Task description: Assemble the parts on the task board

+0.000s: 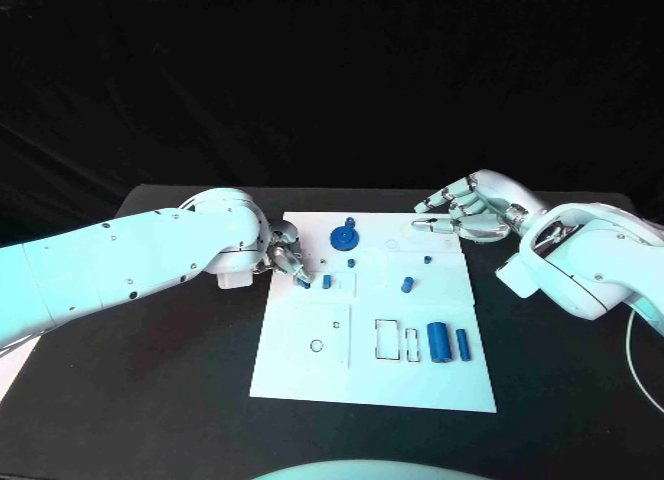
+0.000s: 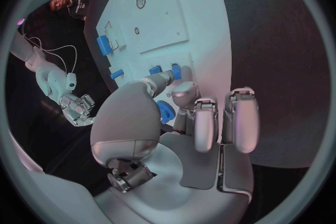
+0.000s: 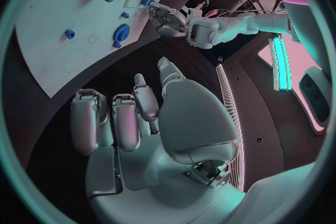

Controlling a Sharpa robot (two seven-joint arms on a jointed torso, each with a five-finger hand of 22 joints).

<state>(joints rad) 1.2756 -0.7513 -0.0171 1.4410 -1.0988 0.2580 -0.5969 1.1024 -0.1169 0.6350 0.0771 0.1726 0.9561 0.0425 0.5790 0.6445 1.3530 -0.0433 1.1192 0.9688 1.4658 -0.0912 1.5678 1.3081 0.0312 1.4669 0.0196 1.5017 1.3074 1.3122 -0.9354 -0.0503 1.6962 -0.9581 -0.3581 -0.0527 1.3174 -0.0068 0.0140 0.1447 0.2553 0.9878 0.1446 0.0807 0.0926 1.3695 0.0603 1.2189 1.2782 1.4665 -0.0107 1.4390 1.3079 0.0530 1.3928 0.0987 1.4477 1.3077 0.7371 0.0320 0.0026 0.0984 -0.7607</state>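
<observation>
Black cloth is seen behind the black counter, on which the white task board is laid in the middle. Rectangular and round outlines are marked on the board's near half; no writing or label can be read on it.

On the board's near right part, two blue cylinders are laid side by side, just beside two empty rectangular outlines. Nearer the far edge, a blue gear is seated, with a small blue peg just in front of it. Another small blue part is stood towards the middle right. Two short blue pieces are placed at the board's left side, close to the left robot hand.

The left robot hand is held over the board's left edge, its fingertips brought down beside those short pieces; in the left wrist view the thumb and a finger are seen pressed close to a blue piece, but whether it is pinched cannot be told.

The right robot hand is held above the counter past the board's far right corner, with fingers curled loosely and apart, and nothing is carried in it.
</observation>
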